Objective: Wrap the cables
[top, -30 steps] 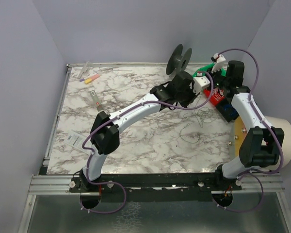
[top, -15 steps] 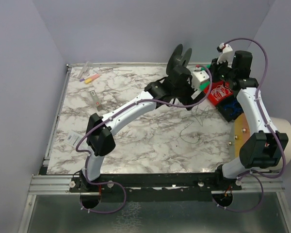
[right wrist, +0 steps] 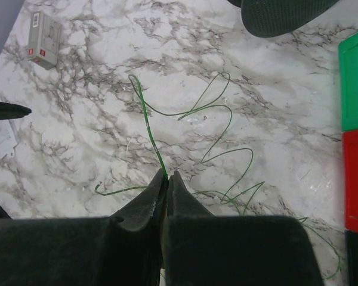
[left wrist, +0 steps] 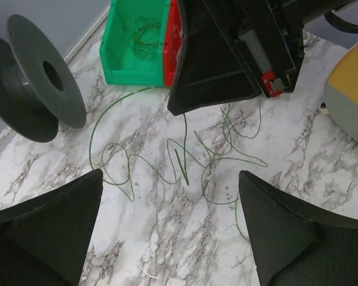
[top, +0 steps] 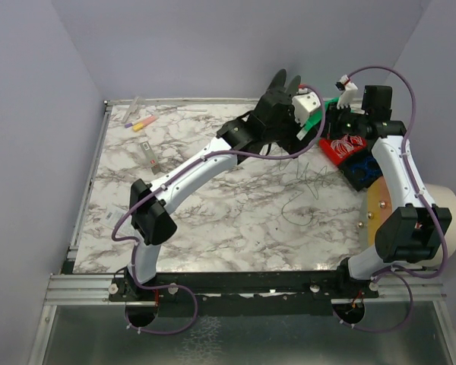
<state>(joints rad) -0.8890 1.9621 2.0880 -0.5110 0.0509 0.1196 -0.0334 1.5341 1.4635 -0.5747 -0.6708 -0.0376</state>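
Two arms meet at the far right of a marble table (top: 213, 220). The left gripper (left wrist: 170, 179) hangs with its jaws spread wide and empty above one loose cable (right wrist: 146, 116), a thin green strand curling over the marble just near of three bins: a green bin (left wrist: 128, 56), a red bin (top: 332, 153) and a black bin (top: 359, 171). The right gripper (right wrist: 165, 174) is clenched on that strand. Coiled cables (left wrist: 142, 33) lie in the green bin, and pale coils (top: 346, 143) lie in the red one. One black spool (left wrist: 33, 80) stands left of the bins. One small box (right wrist: 43, 33) bears a red label, its writing too small to read.
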